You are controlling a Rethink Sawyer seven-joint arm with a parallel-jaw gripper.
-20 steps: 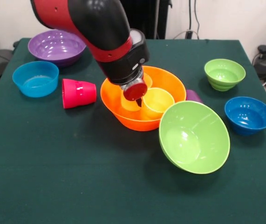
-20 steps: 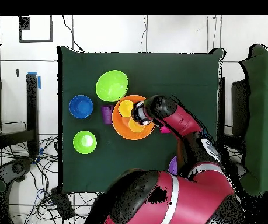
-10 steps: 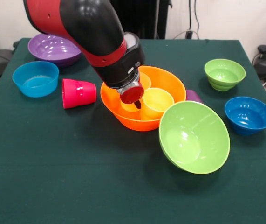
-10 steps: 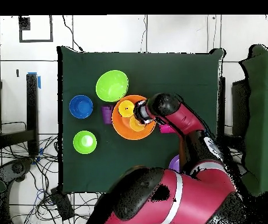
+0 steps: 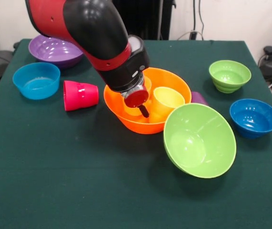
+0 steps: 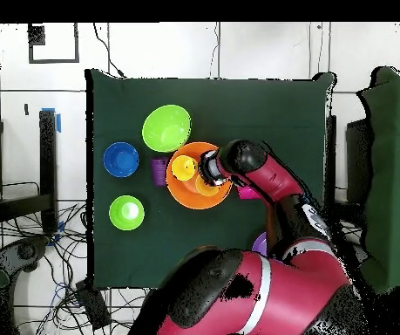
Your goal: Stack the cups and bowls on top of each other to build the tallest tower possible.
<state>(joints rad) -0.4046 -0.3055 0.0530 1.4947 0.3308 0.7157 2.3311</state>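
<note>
- The large orange bowl, base of the tower, sat upright near the middle of the table.
- Inside it were two cups: a pale yellow cup tilted toward the bowl's right wall, and a yellow-orange cup mostly hidden behind the arm. They lay side by side rather than nested, so as a pile it was barely begun.
- The hand hung inside the bowl between the two cups. Only a red disc and a dark tip showed below the wrist, so I cannot tell whether it was apart, together or clamped on a cup. My guess is that it was working on the yellow-orange cup or nudging the pale one, which would explain that cup's lean.
- The large lime green bowl rested tipped on its side just in front of the orange bowl, its rim close to or touching it; tilted like that it would need righting before it could go on.
- A purple cup peeked out behind the orange bowl's right edge, close beside that bowl.
- The red-pink cup lay on its side just left of the orange bowl.
- Further out, all upright and apart: a light blue bowl and the large purple bowl to the left, the small lime green bowl and a darker blue bowl to the right. Most pieces were not yet stacked.
</note>
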